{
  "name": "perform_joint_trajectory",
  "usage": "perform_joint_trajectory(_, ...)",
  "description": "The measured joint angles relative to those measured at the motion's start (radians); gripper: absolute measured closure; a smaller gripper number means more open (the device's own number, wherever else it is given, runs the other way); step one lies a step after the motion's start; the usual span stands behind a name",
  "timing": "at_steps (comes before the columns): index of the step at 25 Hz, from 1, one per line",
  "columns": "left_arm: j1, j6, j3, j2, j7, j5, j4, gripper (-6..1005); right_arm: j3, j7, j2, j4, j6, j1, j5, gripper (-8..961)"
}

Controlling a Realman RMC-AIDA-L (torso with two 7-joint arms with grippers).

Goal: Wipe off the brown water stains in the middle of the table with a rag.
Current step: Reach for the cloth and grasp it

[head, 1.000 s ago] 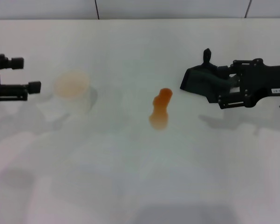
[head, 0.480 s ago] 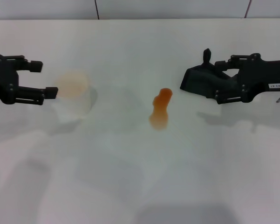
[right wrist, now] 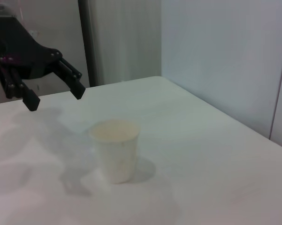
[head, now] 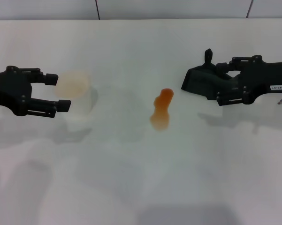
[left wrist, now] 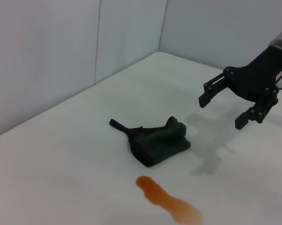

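stains [head: 160, 109] lie left of right gripper [head: 217, 85]

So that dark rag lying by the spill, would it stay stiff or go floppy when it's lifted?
Probably floppy: the dark rag lies bunched in soft folds on the table, with a loose corner trailing out. It looks light for its size, so it would likely droop from the open right end effector hanging above it.

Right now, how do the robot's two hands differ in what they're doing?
The left hand is open and hangs beside the white cup, while the right hand is open and hovers well above the dark rag. The left is far from the brown stain; the right is nearer. Both are black and hold nothing.
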Motion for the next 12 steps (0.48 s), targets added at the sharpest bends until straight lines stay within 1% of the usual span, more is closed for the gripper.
perform_joint_trajectory(5,-0.001,0.0,0.0,-0.001,-0.007,-0.003,0.0,126,0.003,0.003,-0.001,0.003,0.007,0.012,-0.001,199)
perform_joint_trajectory(12,0.0,0.001,-0.001,-0.015,-0.002,-0.014,-0.001,126,0.001,0.042,-0.001,0.004,0.032,0.051,-0.011,200)
